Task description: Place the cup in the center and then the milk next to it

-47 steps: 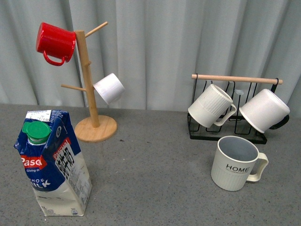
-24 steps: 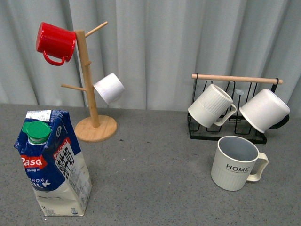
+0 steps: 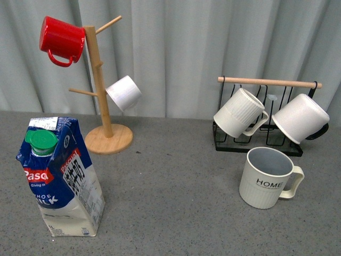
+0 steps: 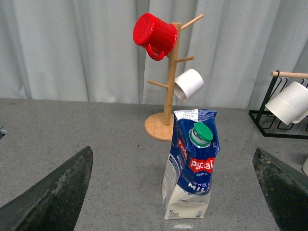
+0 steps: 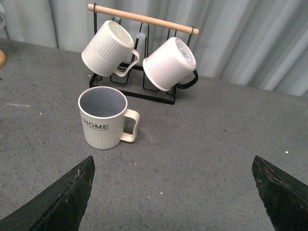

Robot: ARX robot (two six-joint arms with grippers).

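Two words read clearly: black "HOME" on the cup (image 3: 265, 184) and "Pascual" on the red label of the milk (image 4: 192, 185), with "MILK" and "1L" lower down. The cup stands upright on the right of the grey worktop (image 3: 176, 202), just in front of the black wire rack (image 3: 256, 143). Its grey-blue inside is empty and its handle points right. The milk stands upright at the near left, green cap (image 3: 41, 142) on, well apart from the cup. The left hand (image 4: 172, 151) is spread wide and holds nothing, with the milk ahead of it. The right hand (image 5: 173, 159) is equally wide and touches nothing.
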